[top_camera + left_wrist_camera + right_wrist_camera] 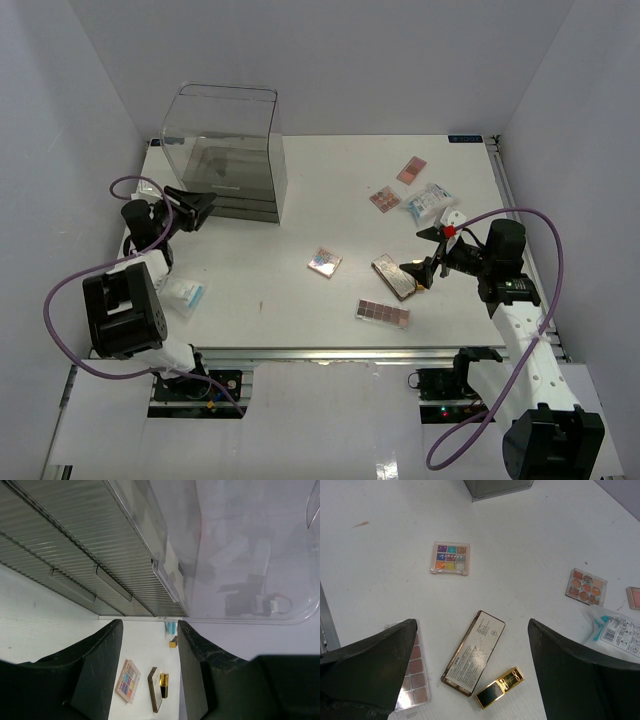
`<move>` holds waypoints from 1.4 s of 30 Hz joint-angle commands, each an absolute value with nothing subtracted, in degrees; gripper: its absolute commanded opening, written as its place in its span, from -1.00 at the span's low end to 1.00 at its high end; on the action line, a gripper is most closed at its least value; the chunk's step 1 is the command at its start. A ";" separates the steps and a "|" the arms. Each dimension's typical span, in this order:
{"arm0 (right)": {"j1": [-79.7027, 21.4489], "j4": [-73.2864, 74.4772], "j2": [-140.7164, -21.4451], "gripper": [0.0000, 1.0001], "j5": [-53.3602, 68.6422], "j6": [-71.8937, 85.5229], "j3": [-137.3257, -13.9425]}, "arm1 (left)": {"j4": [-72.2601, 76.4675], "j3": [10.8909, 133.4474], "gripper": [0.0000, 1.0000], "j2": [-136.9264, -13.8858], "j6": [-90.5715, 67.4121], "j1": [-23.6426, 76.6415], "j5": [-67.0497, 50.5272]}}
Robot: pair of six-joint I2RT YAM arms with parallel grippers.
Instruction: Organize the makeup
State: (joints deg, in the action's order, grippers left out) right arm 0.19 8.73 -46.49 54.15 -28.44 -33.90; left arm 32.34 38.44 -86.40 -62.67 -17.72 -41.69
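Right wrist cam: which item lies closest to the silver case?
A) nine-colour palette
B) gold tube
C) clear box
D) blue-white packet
B: the gold tube lies right at the corner of the silver case, while the nine-colour palette and the packet lie well apart from it.

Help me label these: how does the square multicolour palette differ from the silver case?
The square palette shows nine bright pans; the silver case shows only a printed label. The palette is square, the case long and larger. Both lie flat on the table.
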 commanded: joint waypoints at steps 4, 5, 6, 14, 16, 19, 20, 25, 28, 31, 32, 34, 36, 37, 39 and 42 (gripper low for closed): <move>0.09 6.06 -46.91 0.98 55.02 -29.67 -33.50 | 40.39 43.76 -0.01 -92.44 -66.01 -14.94 -43.43; 0.09 6.06 -46.93 0.98 55.02 -29.77 -33.46 | 40.71 44.51 -0.04 -93.14 -66.30 -14.56 -43.36; 0.09 6.06 -46.93 0.98 55.02 -29.87 -33.40 | 40.77 45.19 -0.05 -93.71 -66.51 -14.19 -43.25; 0.09 5.98 -47.13 0.98 55.11 -30.04 -33.40 | 40.47 48.39 -0.09 -95.79 -66.56 -12.90 -42.37; 0.09 5.98 -47.20 0.98 55.16 -30.02 -33.40 | 39.94 48.76 -0.15 -96.33 -66.36 -12.89 -42.36; 0.09 6.00 -47.23 0.98 55.20 -29.97 -33.40 | 39.55 49.09 -0.29 -97.44 -66.43 -12.85 -42.28; 0.09 5.98 -47.20 0.98 55.16 -29.97 -33.36 | 39.74 49.09 -0.35 -97.74 -66.56 -12.83 -42.28; 0.09 6.05 -47.11 0.98 55.11 -30.06 -33.22 | 41.06 48.72 -0.60 -97.87 -67.28 -12.84 -42.67; 0.09 5.98 -47.28 0.98 55.11 -30.06 -33.22 | 41.39 48.60 -0.76 -96.52 -67.15 -12.83 -43.24; 0.09 5.98 -47.25 0.98 55.42 -30.03 -33.10 | 41.05 48.09 -0.85 -93.34 -66.33 -12.83 -43.76; 0.09 5.98 -47.22 0.98 55.75 -29.99 -33.07 | 41.05 47.83 -0.88 -92.33 -65.94 -12.83 -44.02; 0.09 5.98 -47.20 0.98 56.51 -29.97 -32.97 | 41.12 47.03 -0.91 -89.70 -65.35 -12.91 -44.51; 0.09 5.98 -47.11 0.98 57.23 -29.97 -32.91 | 40.91 46.43 -0.93 -86.25 -65.08 -12.88 -44.56; 0.09 5.98 -47.14 0.98 57.36 -29.97 -32.87 | 40.87 45.91 -0.93 -84.85 -64.95 -12.89 -44.47; 0.09 6.05 -47.27 0.97 57.48 -29.90 -32.94 | 40.72 44.73 -0.94 -82.13 -64.63 -12.90 -44.22; 0.09 5.67 -47.26 0.95 57.93 -29.56 -32.97 | 39.77 43.32 -0.95 -77.59 -64.75 -12.92 -43.71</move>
State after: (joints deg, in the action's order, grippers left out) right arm 0.19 8.32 -47.09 55.68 -29.15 -32.93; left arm 35.30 43.53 -86.21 -67.33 -13.43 -42.72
